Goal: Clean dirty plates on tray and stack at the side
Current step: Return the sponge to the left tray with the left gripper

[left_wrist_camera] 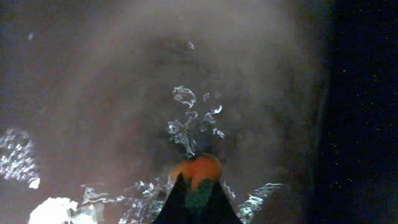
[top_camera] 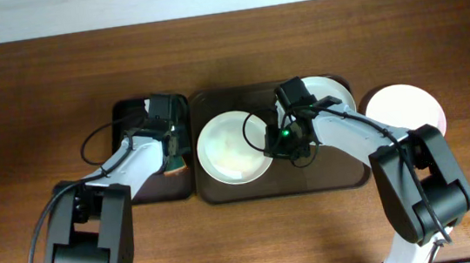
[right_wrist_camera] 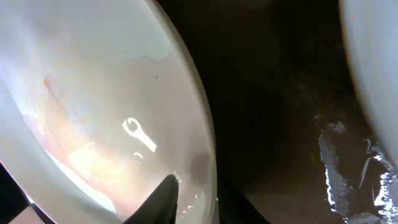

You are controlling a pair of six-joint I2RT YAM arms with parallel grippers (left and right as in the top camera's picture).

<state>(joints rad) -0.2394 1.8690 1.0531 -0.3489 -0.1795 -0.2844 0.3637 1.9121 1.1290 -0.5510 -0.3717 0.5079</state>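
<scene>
A pale plate lies at the left end of the dark brown tray; faint reddish smears show in its centre in the right wrist view. My right gripper is part open around this plate's right rim, one finger inside and one outside. A second plate lies at the tray's back right, partly hidden by the right arm. A third, white plate sits on the table right of the tray. My left gripper is shut on an orange-and-green sponge over the black tray.
The black tray's bottom is wet, with water streaks and foam. Water also lies on the brown tray beside the second plate. Both arms reach in from the front edge of the wooden table.
</scene>
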